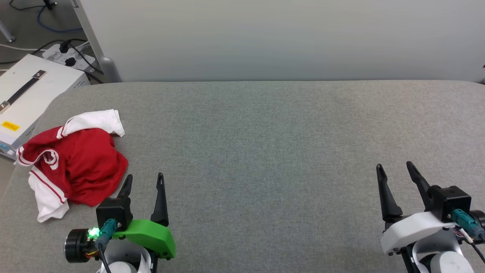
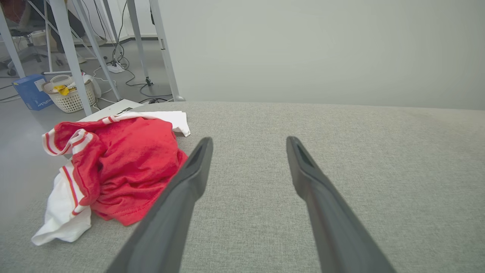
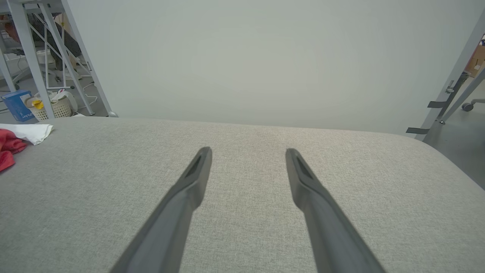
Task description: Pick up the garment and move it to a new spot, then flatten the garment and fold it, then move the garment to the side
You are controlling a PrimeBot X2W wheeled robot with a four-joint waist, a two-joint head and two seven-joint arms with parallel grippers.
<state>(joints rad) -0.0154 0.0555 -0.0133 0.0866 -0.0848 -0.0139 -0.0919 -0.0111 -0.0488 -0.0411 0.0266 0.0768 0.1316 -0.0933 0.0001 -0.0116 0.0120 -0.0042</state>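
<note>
The garment [image 1: 77, 161] lies crumpled in a heap at the left edge of the grey padded table [image 1: 265, 151], red body with white sleeves and striped trim. The left wrist view has the garment [image 2: 125, 167] just left of my own fingers, and its white sleeve and red edge [image 3: 19, 138] sit at the far left of the right wrist view. My left gripper [image 1: 145, 180] stands open just right of the heap, apart from it and empty [image 2: 248, 142]. Far over at the lower right, my right gripper [image 1: 394, 168] is open and empty above bare cloth [image 3: 248, 151].
A white box with a black handle [image 1: 26, 94] sits off the table's left corner, with a power strip and cables [image 1: 70, 57] behind it. A pale wall panel [image 1: 284, 38] backs the table. Metal frame legs, a laundry basket [image 2: 70, 96] and a blue box stand on the floor.
</note>
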